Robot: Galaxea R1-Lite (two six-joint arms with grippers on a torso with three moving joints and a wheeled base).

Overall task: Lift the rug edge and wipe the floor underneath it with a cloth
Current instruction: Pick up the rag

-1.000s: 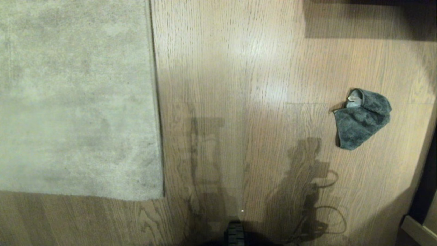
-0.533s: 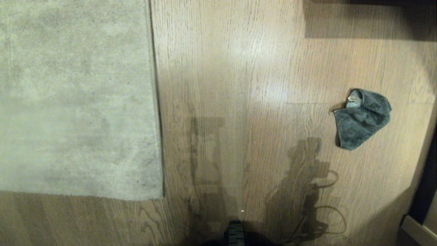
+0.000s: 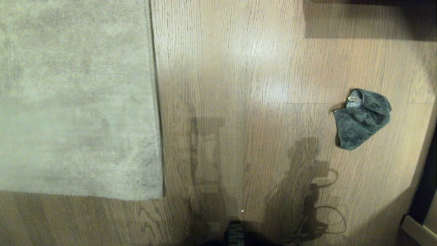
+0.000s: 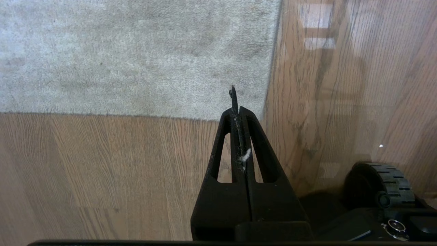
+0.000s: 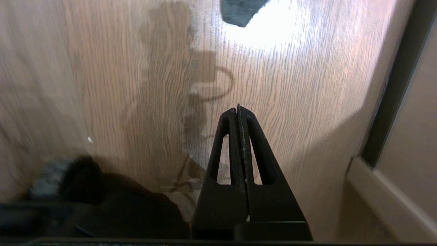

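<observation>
Head view: the rug point(image 3: 75, 99) occupies the 9 to 11 o'clock sector, lying flat on the floor point(image 3: 239, 68); the rug edge point(image 3: 156, 102) runs straight from 11 o'clock down to a corner at roughly 7 o'clock, with no part lifted. The cloth point(image 3: 362, 118), dark grey with a paler patch at its upper fold, lies crumpled on the bare planks at 3 o'clock, well apart from the rug. Neither arm appears in the head view; only their shadows fall on the planks toward 6 o'clock. Left wrist view: the left pincer point(image 4: 235, 102) hangs above the floor near the rug corner, fingers pressed fully together, nothing of the task held; a white wisp of fluff point(image 4: 245, 155) clings in the seam. Right wrist view: the right pincer point(image 5: 238, 111) likewise stands closed and empty over bare planks, the cloth ahead of its tip and apart from it. A pale skirting board point(image 5: 382, 198) lies beside it
</observation>
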